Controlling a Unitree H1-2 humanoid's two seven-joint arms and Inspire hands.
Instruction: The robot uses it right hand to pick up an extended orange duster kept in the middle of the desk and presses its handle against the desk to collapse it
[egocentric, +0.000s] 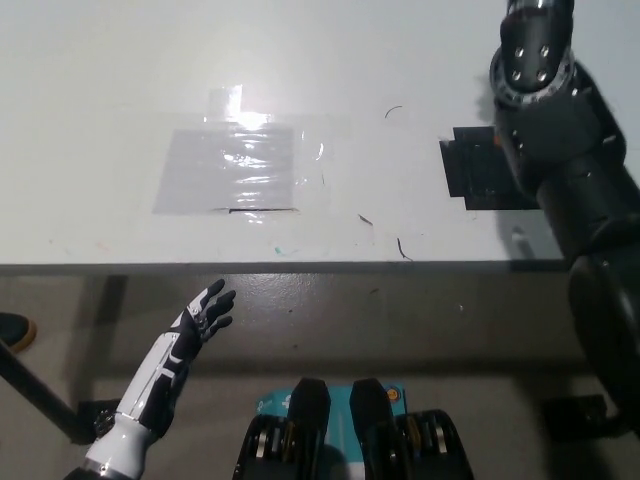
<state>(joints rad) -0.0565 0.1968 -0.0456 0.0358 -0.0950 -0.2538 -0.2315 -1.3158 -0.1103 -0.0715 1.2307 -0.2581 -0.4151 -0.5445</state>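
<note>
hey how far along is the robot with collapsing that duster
Hard to judge. Done: nothing is confirmed, since no duster shows on the desk or anywhere else in view. In hand: the right arm reaches up past the top edge over the black patch, so its robot hand is out of view. The left robot hand rests open below the desk edge. Left: whether the collapse happened can't be told.
</note>
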